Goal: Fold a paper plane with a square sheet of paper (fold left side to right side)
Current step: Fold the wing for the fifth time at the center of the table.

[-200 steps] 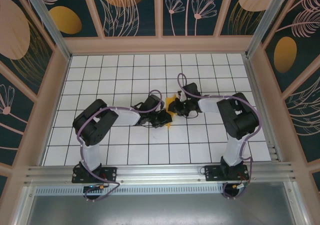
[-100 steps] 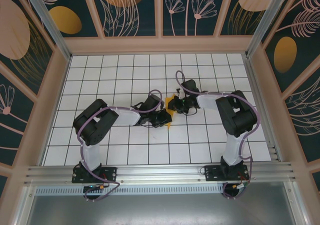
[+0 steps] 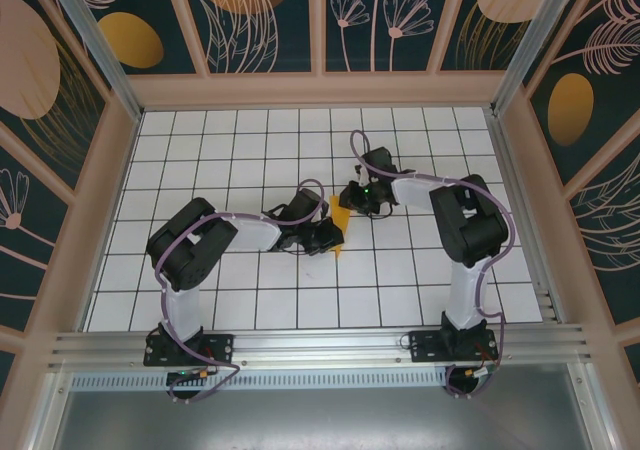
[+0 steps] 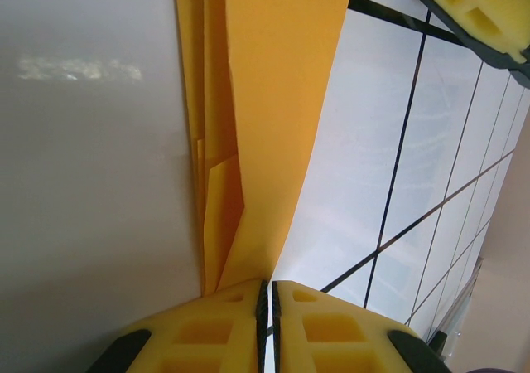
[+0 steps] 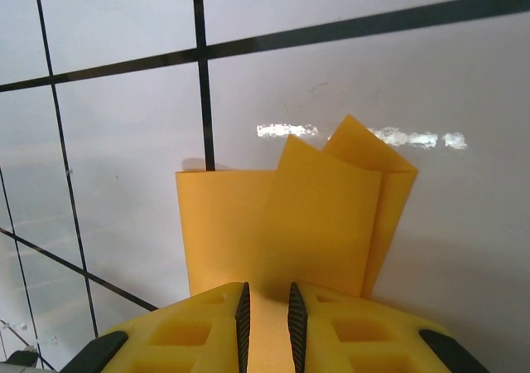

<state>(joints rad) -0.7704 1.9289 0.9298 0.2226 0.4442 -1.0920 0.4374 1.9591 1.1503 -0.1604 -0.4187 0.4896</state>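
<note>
The orange-yellow sheet of paper (image 3: 341, 220) lies folded into a narrow layered strip on the white grid table, between my two grippers at mid-table. In the left wrist view the paper (image 4: 265, 99) runs as a long creased band down into my left gripper (image 4: 267, 294), whose pads are shut on its near end. From above, the left gripper (image 3: 330, 236) sits at the strip's near end. My right gripper (image 3: 356, 198) is at the far end. Its jaws (image 5: 267, 294) stand a narrow gap apart, resting on the flat paper (image 5: 281, 215), which shows through the gap.
One yellow finger of the right gripper (image 4: 472, 12) shows at the top right of the left wrist view. The table (image 3: 200, 160) is a white grid with black lines. Pink frame walls (image 3: 320, 90) with patterned panels close in its left, far and right sides.
The right gripper has moved toward the far side and slightly left along the paper. The left arm has stayed put, still pinching the near end.
</note>
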